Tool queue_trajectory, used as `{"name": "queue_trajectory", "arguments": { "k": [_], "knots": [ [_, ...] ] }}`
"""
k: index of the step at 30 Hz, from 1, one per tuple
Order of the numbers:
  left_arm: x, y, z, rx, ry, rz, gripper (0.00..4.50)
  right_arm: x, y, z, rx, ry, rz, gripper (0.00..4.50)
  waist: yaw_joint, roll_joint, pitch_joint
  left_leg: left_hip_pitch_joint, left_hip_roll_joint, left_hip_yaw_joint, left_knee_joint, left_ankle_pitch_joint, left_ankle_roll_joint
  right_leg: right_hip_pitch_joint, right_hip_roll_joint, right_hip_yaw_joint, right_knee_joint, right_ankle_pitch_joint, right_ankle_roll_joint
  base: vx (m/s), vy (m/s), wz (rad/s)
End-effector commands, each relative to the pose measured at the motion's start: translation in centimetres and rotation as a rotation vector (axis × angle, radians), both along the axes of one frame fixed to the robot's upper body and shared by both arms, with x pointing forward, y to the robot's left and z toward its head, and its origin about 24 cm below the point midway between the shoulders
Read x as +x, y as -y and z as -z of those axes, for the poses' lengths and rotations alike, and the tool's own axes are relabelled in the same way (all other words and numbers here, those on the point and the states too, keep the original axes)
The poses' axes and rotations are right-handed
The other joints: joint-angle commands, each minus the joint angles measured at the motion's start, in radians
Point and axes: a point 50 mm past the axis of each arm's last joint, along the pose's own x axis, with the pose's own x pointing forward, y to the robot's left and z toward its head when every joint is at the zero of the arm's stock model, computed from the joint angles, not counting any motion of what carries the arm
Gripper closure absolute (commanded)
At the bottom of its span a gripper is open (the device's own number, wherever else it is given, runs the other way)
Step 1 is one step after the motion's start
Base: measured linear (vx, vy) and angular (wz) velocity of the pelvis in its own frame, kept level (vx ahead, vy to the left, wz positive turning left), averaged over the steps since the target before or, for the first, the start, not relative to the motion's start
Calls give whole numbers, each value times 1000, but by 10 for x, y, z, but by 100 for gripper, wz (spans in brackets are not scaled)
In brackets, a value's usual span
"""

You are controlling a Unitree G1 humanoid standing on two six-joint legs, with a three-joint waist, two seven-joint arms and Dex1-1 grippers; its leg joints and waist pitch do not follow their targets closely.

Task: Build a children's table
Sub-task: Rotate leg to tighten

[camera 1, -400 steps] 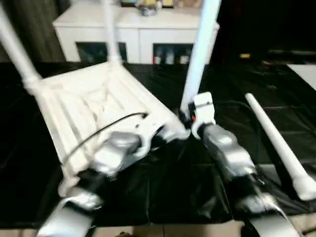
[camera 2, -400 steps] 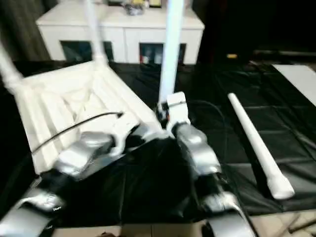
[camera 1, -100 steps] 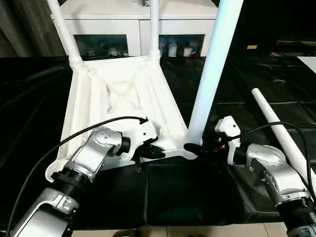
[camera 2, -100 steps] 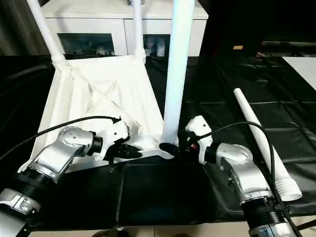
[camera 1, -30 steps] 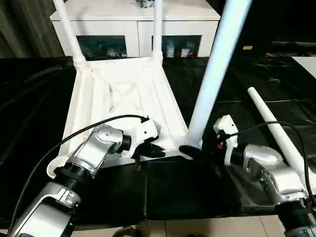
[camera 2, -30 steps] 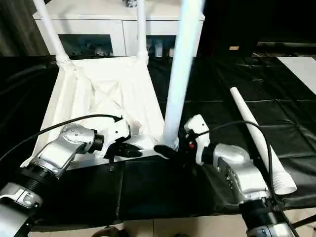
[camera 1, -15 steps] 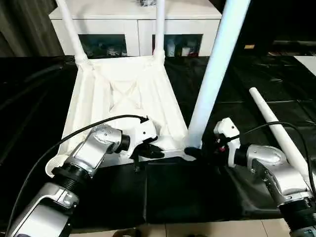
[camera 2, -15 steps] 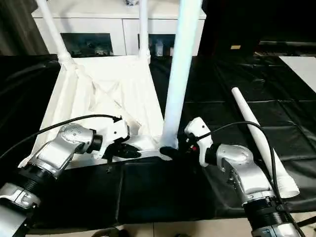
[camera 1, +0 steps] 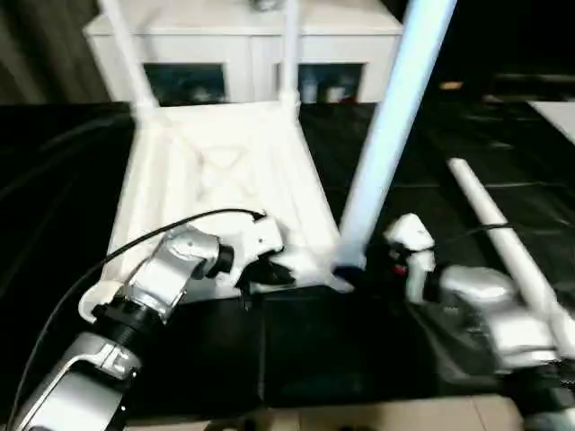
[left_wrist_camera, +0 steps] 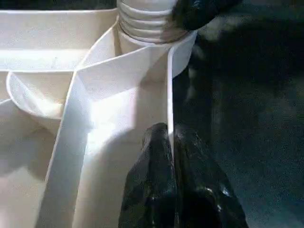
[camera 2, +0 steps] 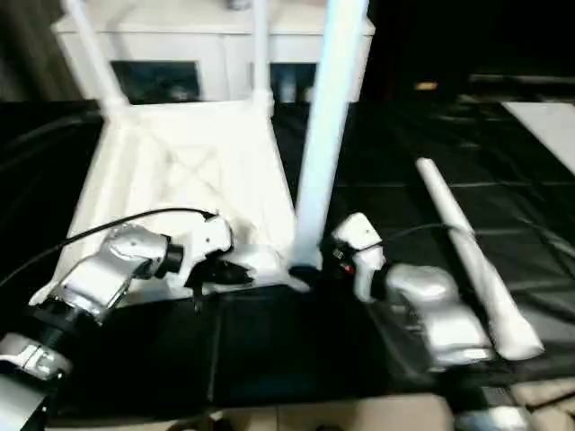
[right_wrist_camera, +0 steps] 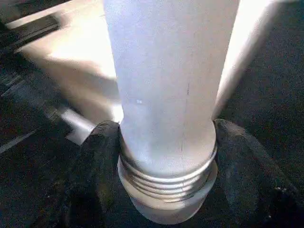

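We find the top [camera 1: 216, 180] inverted on the black table [camera 1: 431, 162], near its front edge. The left gripper [left_wrist_camera: 170, 142] is pinched shut on the top's near rim. The right gripper [right_wrist_camera: 166, 156] clasps the third leg [right_wrist_camera: 166, 95] at its ribbed base in the near-right socket [left_wrist_camera: 178, 52]. We advise keeping this leg upright while seating it fully. A fourth leg [camera 1: 503, 238] lies loose toward the right edge.

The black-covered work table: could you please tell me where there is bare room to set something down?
The black-covered work table is bare left of the upturned white plastic tabletop, and in front between the two silver forearms. Another strip lies between the upright white tube leg and the loose white tube leg. The near corner socket is crowded.
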Motion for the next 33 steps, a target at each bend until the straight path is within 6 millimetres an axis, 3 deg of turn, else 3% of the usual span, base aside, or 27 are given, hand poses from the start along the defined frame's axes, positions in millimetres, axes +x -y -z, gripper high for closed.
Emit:
{"name": "queue_trajectory", "arguments": {
  "k": [1, 3, 5, 9, 10, 12, 13, 15, 19, 21, 24, 26, 30, 32, 33],
  "knots": [
    [11, 17, -12, -57, 48, -71, 450, 5, -3, 17, -29, -65, 162, 186, -9, -4, -67, 44, 82, -68, -97, -458, -77, 18, -71, 32, -75, -463, -181, 0, 0, 0],
    [14, 20, -11, -67, 45, -115, 450, 9, -8, 18, -18, -66, 208, 186, -20, -4, -64, 47, 80, -69, -96, -491, -85, 11, -70, 29, -82, -501, -168, 0, 0, 0],
    [19, 25, -11, -72, 52, -186, 450, 14, -16, 19, -17, -61, 265, 186, -30, -6, -65, 43, 77, -74, -95, -505, -82, 15, -72, 26, -87, -542, -146, 0, 0, 0],
    [33, 36, -10, -85, 71, -382, 450, 31, -35, 16, -14, -41, 417, 186, -38, -4, -63, 57, 71, -72, -86, -536, -81, -2, -70, 21, -102, -599, -130, 0, 0, 0],
    [38, 42, -11, -92, 85, -445, 450, 38, -45, 14, -7, -39, 458, 186, -40, -6, -65, 50, 71, -79, -88, -529, -82, 10, -71, 15, -100, -604, -119, 0, 0, 0],
    [43, 53, -14, -99, 115, -501, 450, 47, -60, 8, -7, -36, 529, 186, -45, -1, -65, 55, 71, -77, -88, -540, -79, 3, -67, 11, -107, -589, -120, 0, 0, 0],
    [44, 58, -16, -109, 122, -501, 450, 50, -66, 5, -7, -26, 536, 186, -45, 1, -66, 62, 71, -78, -89, -561, -79, 3, -64, 6, -109, -567, -119, 0, 0, 0],
    [44, 65, -19, -123, 121, -495, 450, 52, -72, 2, -2, -14, 548, 186, -46, 4, -69, 60, 73, -75, -96, -558, -71, 9, -62, 5, -108, -492, -128, 0, 0, 0],
    [43, 69, -19, -127, 113, -480, 450, 52, -72, 3, 10, -20, 565, 186, -41, 2, -73, 52, 74, -66, -100, -500, -50, 15, -68, 12, -96, -379, -171, 0, 0, 0],
    [43, 70, -16, -118, 107, -483, 450, 52, -69, 5, 30, -28, 585, 130, -39, 2, -74, 48, 74, -63, -99, -469, -41, 19, -70, 14, -92, -352, -184, 0, 0, 0],
    [43, 70, -13, -115, 102, -489, 450, 53, -63, 5, 29, -17, 612, 115, -36, 3, -75, 47, 73, -60, -97, -447, -32, 21, -72, 14, -92, -347, -190, 0, 0, 0],
    [44, 71, -13, -118, 99, -483, 450, 54, -57, 4, 16, 0, 631, 95, -39, 1, -77, 33, 76, -65, -101, -415, -23, 34, -73, 12, -84, -324, -192, 0, 0, 0],
    [43, 73, -14, -124, 109, -451, 450, 53, -42, -4, -3, 64, 671, 51, -37, 0, -78, 42, 75, -56, -94, -382, -6, 26, -73, 16, -84, -290, -214, 0, 0, 0],
    [41, 74, -14, -134, 102, -427, 450, 49, -32, -9, -14, 102, 683, 38, -27, 1, -78, 44, 76, -54, -93, -360, 5, 27, -72, 17, -83, -282, -210, 0, 0, 0],
    [40, 76, -15, -153, 88, -399, 450, 46, -27, -12, -22, 125, 686, 38, -21, -1, -79, 39, 78, -54, -96, -335, 10, 32, -71, 17, -80, -273, -201, 0, 0, 0]
  ]
}}
